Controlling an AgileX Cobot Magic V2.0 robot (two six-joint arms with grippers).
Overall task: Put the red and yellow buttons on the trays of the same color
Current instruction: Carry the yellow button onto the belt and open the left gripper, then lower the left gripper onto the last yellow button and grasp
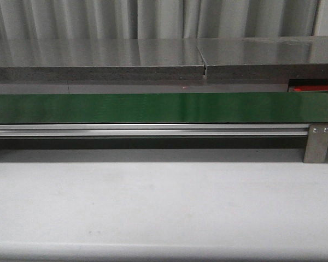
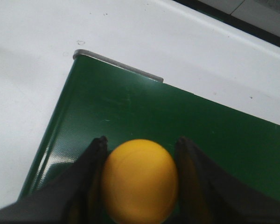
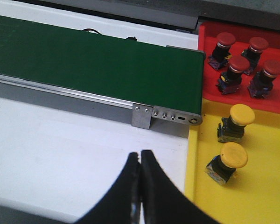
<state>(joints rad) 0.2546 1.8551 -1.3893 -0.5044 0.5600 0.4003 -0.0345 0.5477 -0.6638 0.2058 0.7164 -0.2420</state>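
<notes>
Left claw point(image 2: 140, 179) has its two dark fingers closed against the sides of a yellow button point(image 2: 140, 181) sitting on the green belt point(image 2: 177, 126), near the belt's end corner. Judging from this, you are at the pick: keep the grip centred on the domed cap, lift straight up before travelling, and carry it to the yellow tray point(image 3: 266, 186), setting it down apart from the two yellow buttons point(image 3: 235, 120) already there. Your right claw point(image 3: 140, 186) is pressed shut on nothing, hovering over the white tabletop point(image 3: 60, 154) near the belt's end bracket. Four red buttons point(image 3: 228, 70) lie in the red tray point(image 3: 205, 60). Neither arm shows in the front view, where only a sliver of red tray appears. The held button's body is hidden under its cap, so you cannot tell how deep the grip sits.
</notes>
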